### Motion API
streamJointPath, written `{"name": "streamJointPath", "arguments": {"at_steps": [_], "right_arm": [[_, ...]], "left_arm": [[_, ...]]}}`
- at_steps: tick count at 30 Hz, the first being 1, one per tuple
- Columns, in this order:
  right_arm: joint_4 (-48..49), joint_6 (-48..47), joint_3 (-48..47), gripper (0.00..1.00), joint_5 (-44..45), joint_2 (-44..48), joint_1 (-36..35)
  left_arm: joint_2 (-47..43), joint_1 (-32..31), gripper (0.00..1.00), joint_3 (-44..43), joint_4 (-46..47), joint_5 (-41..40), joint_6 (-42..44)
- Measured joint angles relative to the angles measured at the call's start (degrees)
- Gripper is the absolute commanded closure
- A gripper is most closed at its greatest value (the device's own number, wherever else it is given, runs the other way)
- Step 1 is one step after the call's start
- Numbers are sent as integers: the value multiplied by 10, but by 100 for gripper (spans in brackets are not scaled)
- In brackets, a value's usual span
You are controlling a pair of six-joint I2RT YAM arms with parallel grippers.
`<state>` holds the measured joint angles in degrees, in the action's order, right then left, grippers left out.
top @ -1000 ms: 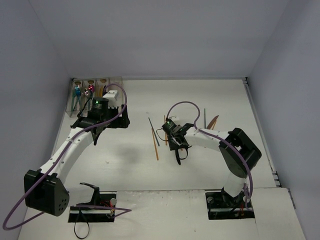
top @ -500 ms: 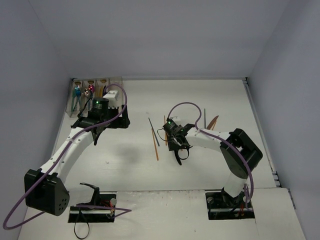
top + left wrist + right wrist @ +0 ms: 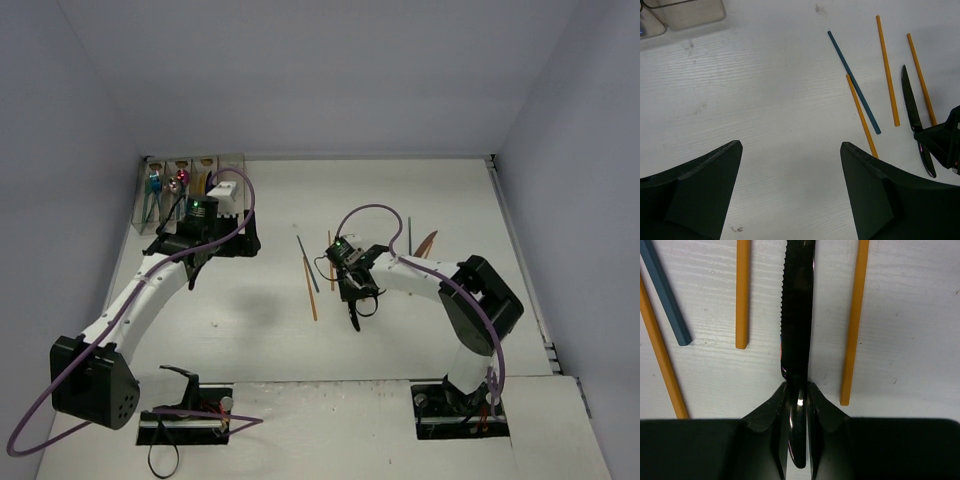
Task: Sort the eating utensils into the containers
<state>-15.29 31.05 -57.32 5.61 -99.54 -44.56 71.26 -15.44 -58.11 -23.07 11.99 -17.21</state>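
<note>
The right gripper [image 3: 799, 390] is clamped on the handle of the knife [image 3: 797, 300], near the middle of the counter [image 3: 400, 190]. The serrated blade points away from the wrist. One orange stick [image 3: 742, 290] lies just beside the blade and a second orange stick [image 3: 855, 315] lies on the other side, with a blue stick [image 3: 665, 295] a little further out. I cannot tell whether the blade has cleared the counter.

The step in hand looks like lifting the knife and carrying it to the containers [image 3: 232, 168] in the far-left corner. The grip sits high on the handle, but the long blade may still sag or swing. A slow, straight lift should come first, so the blade does not sweep the sticks. The bins are narrow, so the knife should be turned lengthwise to a bin and held level before it goes down. Some bins already hold utensils, but I cannot make out which kind lies in which.

The left gripper [image 3: 791, 150] hangs just near of the containers, jaws wide apart and holding nothing. It stands in the likely path, so the two arms must be kept from meeting there.
</note>
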Motion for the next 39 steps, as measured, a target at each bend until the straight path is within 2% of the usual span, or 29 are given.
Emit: {"name": "streamJointPath", "arguments": {"at_steps": [7,12,24,30,39], "right_arm": [[-29,-6,-18,100,0,-7,3],[-59,-12,-26,100,3,9,13],[-68,6,-76,100,22,183,49],[-62,26,-85,100,19,225,57],[-6,70,-52,100,-20,270,59]], "left_arm": [[-2,-21,23,0,0,-1,-4],[-14,-87,23,2,14,2,-20],[-37,-223,23,28,154,40,-78],[0,-273,23,26,211,47,-101],[84,-330,23,-4,229,47,-117]]}}
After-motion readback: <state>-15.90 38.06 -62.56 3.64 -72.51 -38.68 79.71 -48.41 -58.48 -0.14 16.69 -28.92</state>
